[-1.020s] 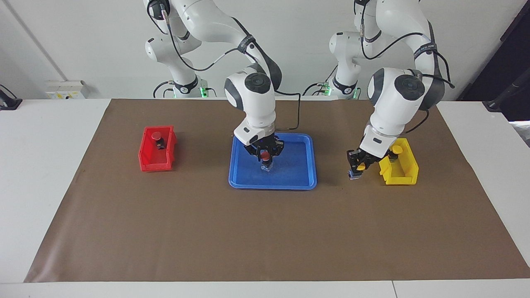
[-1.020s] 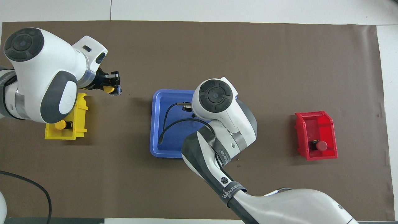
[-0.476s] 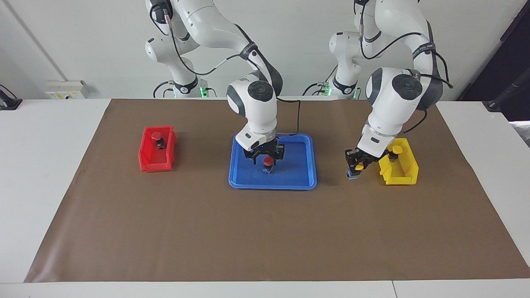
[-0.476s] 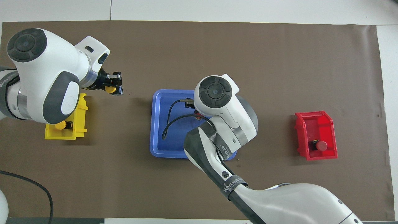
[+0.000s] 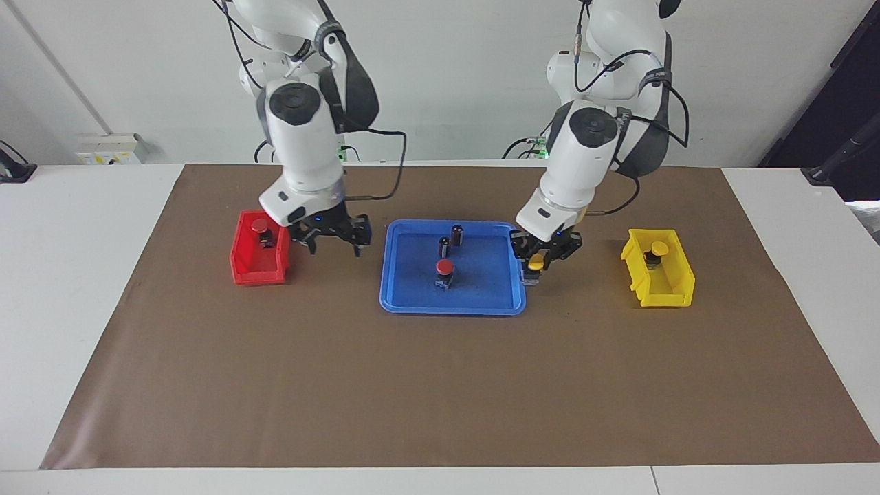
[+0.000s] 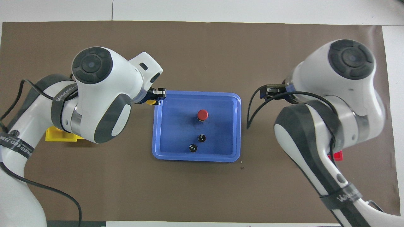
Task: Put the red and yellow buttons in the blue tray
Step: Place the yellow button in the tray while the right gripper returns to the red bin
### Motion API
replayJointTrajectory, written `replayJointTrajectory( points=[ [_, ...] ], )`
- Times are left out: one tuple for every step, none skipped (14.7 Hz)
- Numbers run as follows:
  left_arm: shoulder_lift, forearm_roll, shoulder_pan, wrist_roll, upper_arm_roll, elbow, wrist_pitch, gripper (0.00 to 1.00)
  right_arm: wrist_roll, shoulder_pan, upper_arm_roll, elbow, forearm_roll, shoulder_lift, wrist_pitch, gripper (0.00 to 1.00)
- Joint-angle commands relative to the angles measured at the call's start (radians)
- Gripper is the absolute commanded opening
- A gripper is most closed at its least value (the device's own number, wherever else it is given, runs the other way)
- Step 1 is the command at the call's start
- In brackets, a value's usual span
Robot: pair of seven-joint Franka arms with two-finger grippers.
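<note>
Facing view: the left tool (image 5: 541, 262) hangs at the blue tray (image 5: 502, 300)'s rim on the left arm's side, its fingers clamped on a yellow-capped button (image 5: 535, 264), the white forearm sloping down from a bent elbow. The right tool (image 5: 333, 238) hovers over the brown paper between tray and red bin (image 5: 256, 275), fingers spread wide and holding nothing. In the shallow, round-cornered plastic tray stand a red-capped button (image 5: 444, 271) on its dark base and, nearer the robots, two dark capless cylinders (image 5: 452, 238). The red bin holds a second red button (image 5: 260, 230); the yellow bin (image 5: 663, 289) holds a second yellow button (image 5: 656, 252).

Overhead view: the left tool (image 6: 157, 96) sits at the tray (image 6: 235, 104)'s corner, the yellow cap (image 6: 151, 101) peeping beside the wrist. The right tool (image 6: 268, 92) is over the table covering beside the tray. Red cap (image 6: 202, 114) and both cylinders (image 6: 197, 142) show inside; the arms hide most of both bins.
</note>
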Motion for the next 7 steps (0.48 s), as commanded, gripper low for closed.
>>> replayJointTrajectory(
  points=[
    [0.034,-0.016,-0.058,-0.06,0.015,-0.005,0.055,0.01,-0.16,-0.118,0.017,-0.238,0.007,-0.166,0.034,0.88],
    [0.034,-0.016,-0.08,-0.086,0.015,-0.024,0.072,0.01,-0.206,-0.158,0.017,-0.267,0.007,-0.185,0.032,0.84],
    [0.036,-0.016,-0.097,-0.101,0.015,-0.042,0.095,0.01,-0.256,-0.206,0.017,-0.292,0.009,-0.197,0.026,0.81],
    [0.043,-0.016,-0.109,-0.112,0.015,-0.057,0.117,0.01,-0.296,-0.234,0.017,-0.318,0.01,-0.211,0.029,0.79],
    [0.066,-0.016,-0.115,-0.13,0.015,-0.059,0.13,0.01,-0.315,-0.249,0.017,-0.335,0.012,-0.215,0.035,0.77],
    [0.079,-0.016,-0.123,-0.15,0.016,-0.059,0.137,0.01,-0.32,-0.251,0.017,-0.34,0.012,-0.217,0.034,0.75],
    [0.091,-0.015,-0.134,-0.161,0.018,-0.059,0.141,0.01,-0.321,-0.251,0.017,-0.35,0.012,-0.217,0.035,0.74]
  ],
)
